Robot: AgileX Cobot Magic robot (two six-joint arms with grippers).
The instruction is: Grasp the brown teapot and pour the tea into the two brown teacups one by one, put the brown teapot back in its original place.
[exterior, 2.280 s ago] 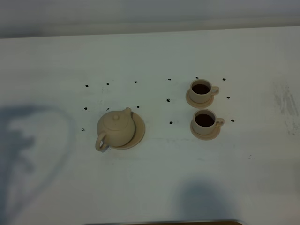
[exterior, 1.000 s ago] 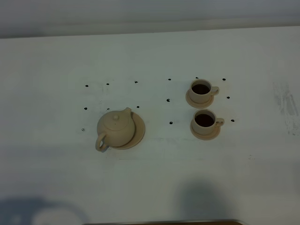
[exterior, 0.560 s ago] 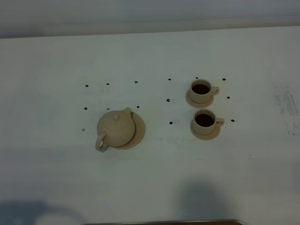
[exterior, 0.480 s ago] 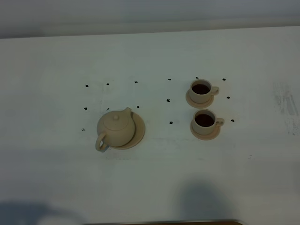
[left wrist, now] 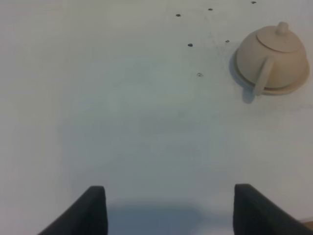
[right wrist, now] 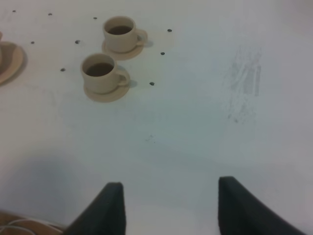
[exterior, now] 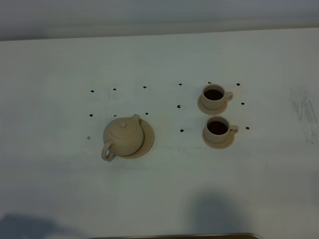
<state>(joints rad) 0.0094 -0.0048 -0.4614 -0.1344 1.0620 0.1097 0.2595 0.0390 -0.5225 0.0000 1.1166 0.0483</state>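
Observation:
The brown teapot [exterior: 122, 137] stands on its wide saucer [exterior: 147, 138], the original place, left of the table's middle; the left wrist view shows the teapot [left wrist: 272, 54] far off with its handle toward the camera. The two brown teacups [exterior: 214, 94] [exterior: 218, 127] sit on small saucers at the right, both holding dark tea; the right wrist view shows them too [right wrist: 120, 33] [right wrist: 100, 71]. My left gripper [left wrist: 169, 208] is open over bare table, well short of the teapot. My right gripper [right wrist: 169, 205] is open, well back from the cups. Neither gripper appears in the exterior high view.
Small black dots [exterior: 145, 87] mark the white table around the teapot and cups. A grey smudge [exterior: 303, 107] lies at the far right. A brown edge [exterior: 199, 236] runs along the table's near side. Arm shadows fall on the near part of the table.
The left arm's shadow has slid off the left side toward the near left corner and shrunk. Teapot and cups have not moved.

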